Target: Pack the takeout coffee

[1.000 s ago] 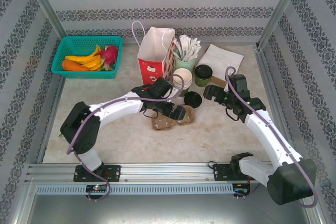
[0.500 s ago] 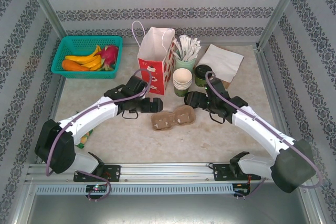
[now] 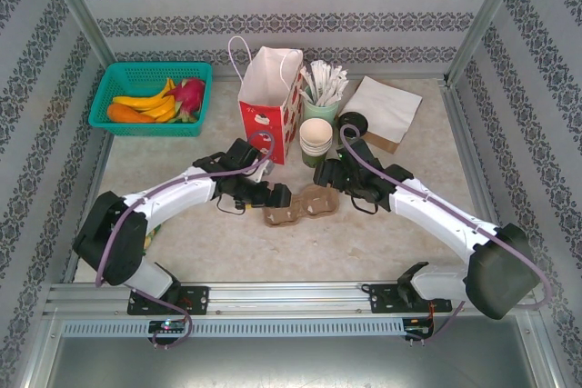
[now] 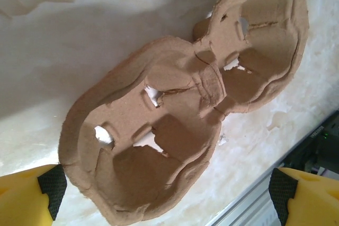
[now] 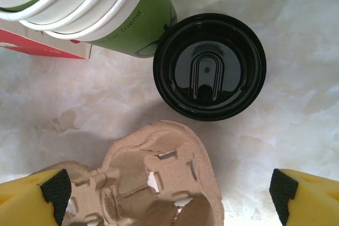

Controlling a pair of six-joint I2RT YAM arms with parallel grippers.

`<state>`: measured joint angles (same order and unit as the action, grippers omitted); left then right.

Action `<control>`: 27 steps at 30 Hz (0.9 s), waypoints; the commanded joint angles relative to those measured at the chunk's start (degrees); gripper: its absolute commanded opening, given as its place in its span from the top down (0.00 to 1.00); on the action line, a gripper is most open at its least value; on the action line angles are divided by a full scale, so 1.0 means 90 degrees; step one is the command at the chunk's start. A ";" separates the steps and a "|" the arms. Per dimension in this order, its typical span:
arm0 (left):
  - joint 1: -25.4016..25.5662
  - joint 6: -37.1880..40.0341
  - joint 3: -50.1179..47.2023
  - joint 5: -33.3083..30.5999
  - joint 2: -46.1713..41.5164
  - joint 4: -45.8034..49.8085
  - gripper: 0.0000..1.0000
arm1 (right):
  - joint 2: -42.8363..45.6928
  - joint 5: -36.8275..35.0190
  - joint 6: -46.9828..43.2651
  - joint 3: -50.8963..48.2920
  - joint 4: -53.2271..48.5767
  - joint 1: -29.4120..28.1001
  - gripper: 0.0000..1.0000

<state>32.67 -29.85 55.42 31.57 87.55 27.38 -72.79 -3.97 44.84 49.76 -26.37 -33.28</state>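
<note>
Both hands are spread wide and hold nothing. The left hand [image 4: 167,190] hangs over the tray [image 4: 175,125], one well between its fingers. The right hand [image 5: 168,189] is over the tray's other end, with the lid [image 5: 210,66] just ahead of it, beside the cups [image 5: 106,3].

We judge the tray light and crushable: pinch a rim wall gently. The lid looks thin and slick and lies flat: take it by the edge.

The bag [image 3: 268,88] crowds the room ahead of the hands. There is open worktop [image 3: 364,243] behind both hands.
</note>
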 commanded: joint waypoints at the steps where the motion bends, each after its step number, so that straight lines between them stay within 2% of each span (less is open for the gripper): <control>1: 0.0085 0.0244 0.0136 0.0340 0.0111 -0.0111 0.00 | 0.0041 -0.0252 0.0092 0.0126 -0.0118 -0.0067 0.02; 6: 0.0102 0.0394 0.0008 0.0174 0.0180 -0.0092 0.00 | 0.0110 -0.0310 0.0086 0.0126 -0.0121 -0.0067 0.02; 11: 0.0204 0.0318 0.0177 0.0433 0.0410 -0.0351 0.00 | 0.0232 -0.0386 0.0065 0.0078 -0.0143 -0.0073 0.02; 27: 0.0807 0.0639 0.1702 0.1307 0.1937 -0.0287 0.00 | 0.0959 -0.0736 0.0164 -0.0400 -0.0668 -0.0034 0.02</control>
<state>38.65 -26.55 68.58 40.66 103.46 24.67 -66.06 -8.21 45.32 47.66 -29.58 -33.26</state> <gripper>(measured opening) 0.996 0.978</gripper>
